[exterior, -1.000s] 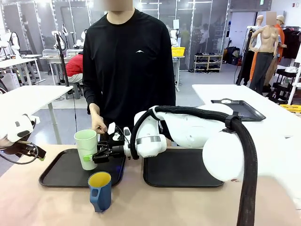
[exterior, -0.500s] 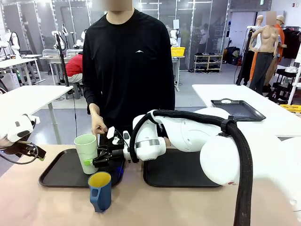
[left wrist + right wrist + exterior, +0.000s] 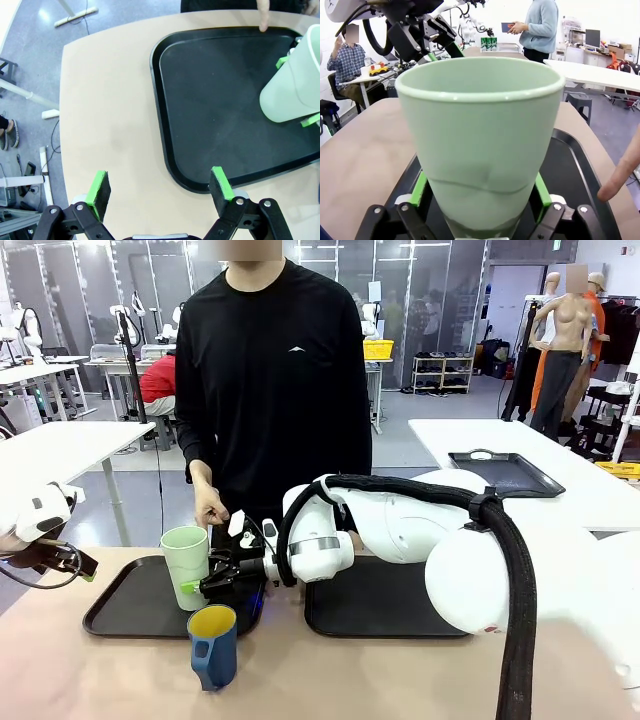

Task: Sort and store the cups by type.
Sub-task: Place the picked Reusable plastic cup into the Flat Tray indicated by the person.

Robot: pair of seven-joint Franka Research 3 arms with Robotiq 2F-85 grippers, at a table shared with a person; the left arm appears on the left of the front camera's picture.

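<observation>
The tall pale green cup [image 3: 185, 565] stands upright on the left black tray [image 3: 130, 615]. My right gripper [image 3: 200, 575] reaches across from the right. Its jaws flank the cup's lower part, slightly apart from it. In the right wrist view the green cup [image 3: 480, 140] rises between the green pads [image 3: 421, 192]. The dark blue mug [image 3: 212, 645], yellow inside, sits on the table in front of that tray. My left gripper [image 3: 160, 185] hangs open above the table's left end, with the green cup [image 3: 295, 85] far to its right.
A second black tray [image 3: 390, 605] lies to the right under my right arm. The person stands at the far side with a hand [image 3: 210, 508] just behind the green cup, a fingertip [image 3: 263, 15] touching the tray's far rim. My left arm [image 3: 40, 515] waits at the left edge.
My right gripper has lowered the green cup onto the left tray and set it upright. Its jaws have eased apart. The left arm and the blue mug have not moved.
</observation>
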